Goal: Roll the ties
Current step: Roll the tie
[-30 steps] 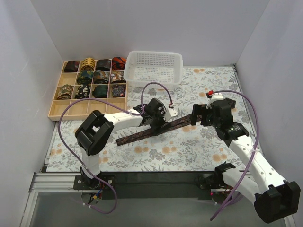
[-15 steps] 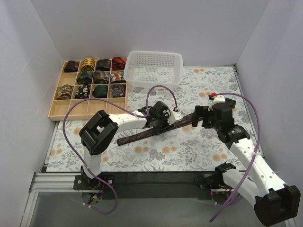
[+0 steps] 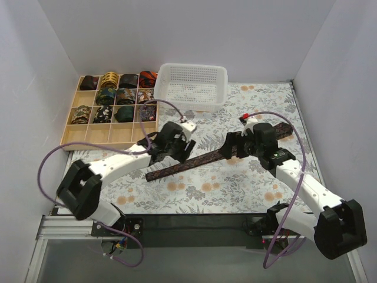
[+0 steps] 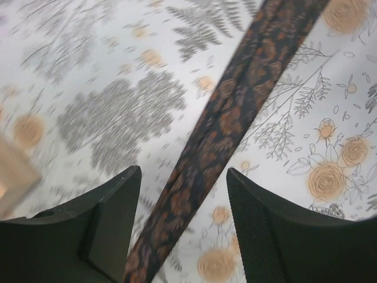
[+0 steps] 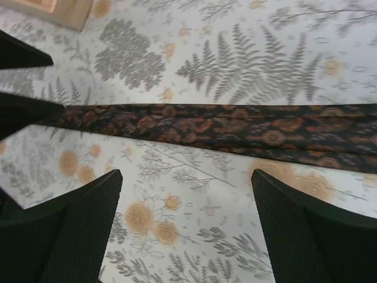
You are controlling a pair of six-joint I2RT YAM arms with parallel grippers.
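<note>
Just in front of the basket, on the flowered cloth, one tie is laid flat at full length. It runs aslant from a narrow end well in front of the basket's left corner to a wider end off to the basket's right.

It is judged to be light, thin and limp. If lifted by one spot it would sag and fold, and it may slide on the cloth, but nothing about it looks fragile. The narrow end is judged the best place to take hold, pinched across the width so that a coil can be started. The strip farther along would then be pressed down to stop it from creeping.

Over the tie's left part the left gripper is spread open, one finger to each side of the strip, and nothing is held. Farther toward the wide end the right gripper is also spread wide with nothing held. There the strip lies ahead of its fingertips, not between them. Neither gripper touches the cloth.

Close beside the basket's left wall a wooden tray is set, with rolled ties in its cells. Nothing rests on the flat tie. Purple cables loop from both arms, and the right one arches above the wide end, where it could be snagged.
</note>
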